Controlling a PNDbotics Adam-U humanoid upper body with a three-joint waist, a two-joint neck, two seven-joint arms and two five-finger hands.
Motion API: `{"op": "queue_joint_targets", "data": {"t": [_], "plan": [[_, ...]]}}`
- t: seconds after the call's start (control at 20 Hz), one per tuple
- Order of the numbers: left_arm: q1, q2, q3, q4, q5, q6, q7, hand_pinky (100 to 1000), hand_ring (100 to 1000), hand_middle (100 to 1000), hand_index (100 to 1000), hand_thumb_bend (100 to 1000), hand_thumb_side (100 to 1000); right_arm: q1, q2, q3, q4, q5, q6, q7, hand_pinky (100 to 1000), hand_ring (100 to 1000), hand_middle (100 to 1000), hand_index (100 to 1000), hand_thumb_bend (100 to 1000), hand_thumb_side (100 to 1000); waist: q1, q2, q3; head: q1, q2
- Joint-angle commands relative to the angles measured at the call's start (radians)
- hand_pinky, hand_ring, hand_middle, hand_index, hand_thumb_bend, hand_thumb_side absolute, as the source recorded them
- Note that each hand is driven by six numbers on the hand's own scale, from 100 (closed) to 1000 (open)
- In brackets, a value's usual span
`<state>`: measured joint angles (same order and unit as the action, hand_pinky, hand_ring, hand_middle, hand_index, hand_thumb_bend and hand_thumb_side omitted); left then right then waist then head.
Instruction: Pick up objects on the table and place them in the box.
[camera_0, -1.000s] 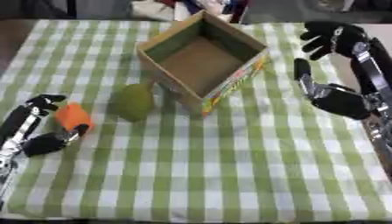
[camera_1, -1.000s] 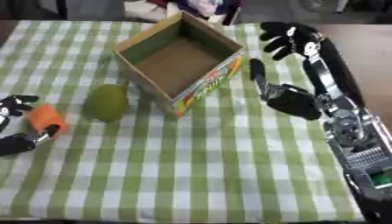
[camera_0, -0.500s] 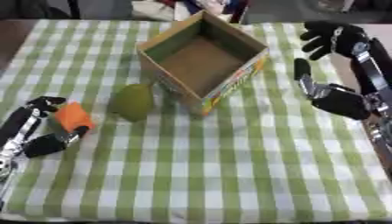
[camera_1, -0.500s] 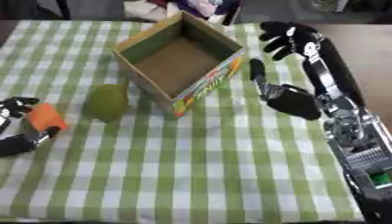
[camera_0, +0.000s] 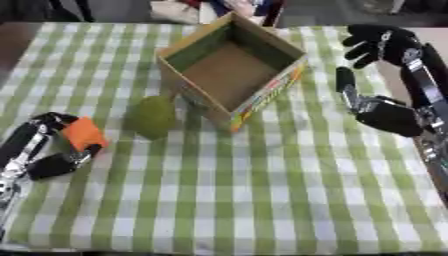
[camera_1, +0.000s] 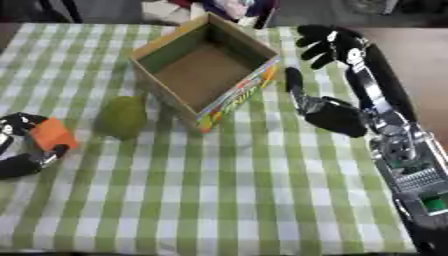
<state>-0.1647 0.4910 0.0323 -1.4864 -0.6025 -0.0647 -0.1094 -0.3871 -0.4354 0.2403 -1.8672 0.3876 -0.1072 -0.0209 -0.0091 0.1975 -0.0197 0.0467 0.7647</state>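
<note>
An open cardboard box stands at the back middle of the green checked cloth, with nothing showing inside it. A green pear-shaped fruit lies just left of the box's near corner. Further left, my left hand has its fingers and thumb curled round an orange block. My right hand hovers to the right of the box, fingers bent and thumb apart, holding nothing.
The green and white checked cloth covers the table. Beyond the far edge lie some light and coloured things. My right forearm runs down the right side.
</note>
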Motion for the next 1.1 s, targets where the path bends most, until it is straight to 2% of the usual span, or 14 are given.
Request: {"op": "queue_joint_targets", "data": {"t": [0.05,0.1,0.4,0.55,0.8,1.1], "plan": [[-0.010,0.023,0.003,-0.013,0.000,-0.001,-0.003,782,765,737,824,509,547,-0.013,-0.018,-0.009,-0.017,-0.004,-0.001,0.002,586,667,695,860,134,369,0.001,-0.012,0.000,0.000,0.005],[-0.011,0.023,0.005,-0.016,0.001,0.000,0.003,763,714,624,731,425,523,-0.013,-0.018,-0.009,-0.017,-0.004,-0.001,0.001,587,667,695,860,132,370,0.001,-0.011,0.000,0.000,0.005],[-0.009,0.026,0.006,-0.028,0.006,0.010,0.041,737,661,548,648,352,491,-0.013,-0.018,-0.009,-0.017,-0.004,0.000,0.000,586,667,694,860,131,370,0.002,-0.011,-0.002,0.000,0.005],[-0.012,0.029,0.009,-0.046,0.007,0.015,0.065,724,638,522,617,316,476,-0.012,-0.018,-0.009,-0.017,-0.003,0.000,0.000,586,667,694,860,131,371,0.003,-0.011,-0.003,-0.001,0.005],[-0.038,0.060,0.008,-0.118,0.000,0.028,0.093,721,630,518,612,307,476,-0.012,-0.020,-0.009,-0.016,-0.003,0.000,0.000,586,667,694,860,129,371,0.005,-0.012,-0.005,0.000,0.005],[-0.133,0.137,-0.020,-0.205,0.006,0.035,0.078,722,625,521,619,322,467,-0.011,-0.020,-0.006,-0.015,-0.003,-0.001,0.003,586,667,694,860,128,372,0.008,-0.015,-0.010,0.001,0.005]]}}
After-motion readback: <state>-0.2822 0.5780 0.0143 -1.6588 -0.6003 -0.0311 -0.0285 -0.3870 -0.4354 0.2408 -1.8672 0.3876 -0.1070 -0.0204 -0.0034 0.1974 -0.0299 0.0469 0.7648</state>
